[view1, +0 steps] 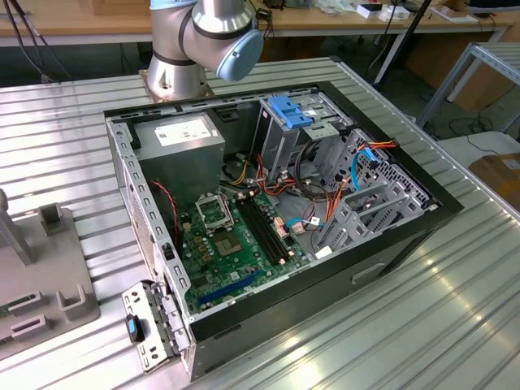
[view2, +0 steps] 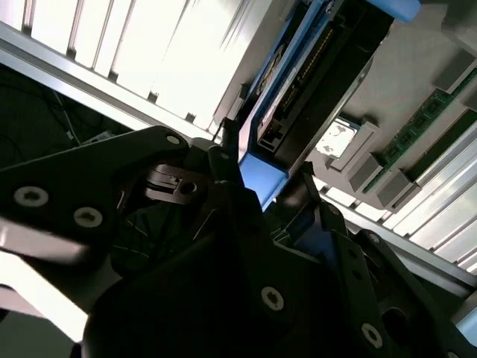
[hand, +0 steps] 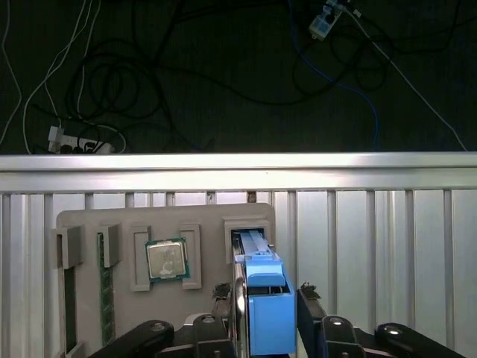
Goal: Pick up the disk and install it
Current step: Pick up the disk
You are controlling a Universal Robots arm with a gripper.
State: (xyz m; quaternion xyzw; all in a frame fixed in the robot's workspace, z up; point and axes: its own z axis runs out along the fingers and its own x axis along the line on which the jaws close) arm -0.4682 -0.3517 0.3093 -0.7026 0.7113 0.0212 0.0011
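Pointing down, the hand [hand: 266, 304] straddles the disk [hand: 265, 283].

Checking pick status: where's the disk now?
In the first wrist view the disk stands on edge in a slot of the grey fixture tray, beside the CPU chip.

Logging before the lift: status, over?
Hand straddling disk, grip unconfirmed. Disk on edge in grey tray slot. Processor chip alongside, apart.
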